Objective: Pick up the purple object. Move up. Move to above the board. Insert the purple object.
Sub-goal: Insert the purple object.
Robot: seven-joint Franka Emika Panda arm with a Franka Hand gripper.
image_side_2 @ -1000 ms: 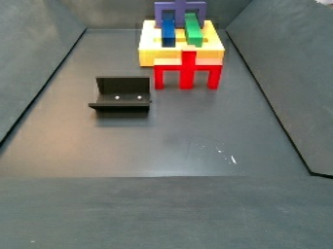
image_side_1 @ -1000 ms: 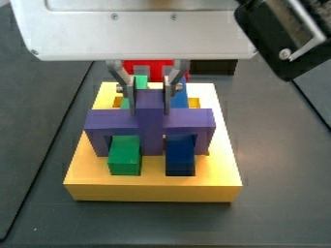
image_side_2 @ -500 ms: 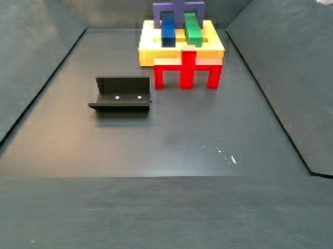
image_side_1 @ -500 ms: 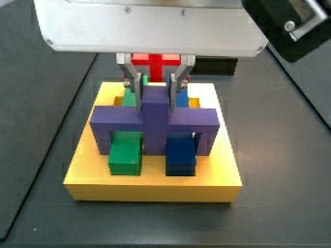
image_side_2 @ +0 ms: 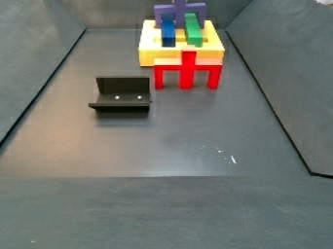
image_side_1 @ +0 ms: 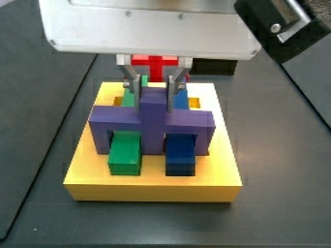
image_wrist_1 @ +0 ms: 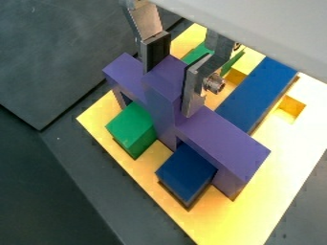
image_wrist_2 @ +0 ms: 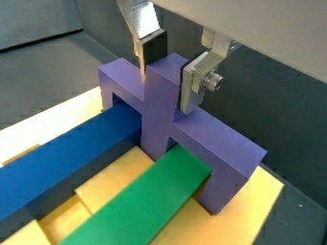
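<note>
Purple object (image_side_1: 151,121): centre frame, legs straddling green bar (image_side_1: 124,153) and blue bar (image_side_1: 180,153) on the board (image_side_1: 153,182) | my gripper (image_wrist_1: 175,69): clenched on its central upright, steadying insertion.

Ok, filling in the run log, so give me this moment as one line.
gripper: astride purple object's upright | purple object: straddling green bar and blue bar | board: under them

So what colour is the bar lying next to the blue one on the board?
Green; clearest in a wrist view, beside the blue bar, under the purple object.
</note>
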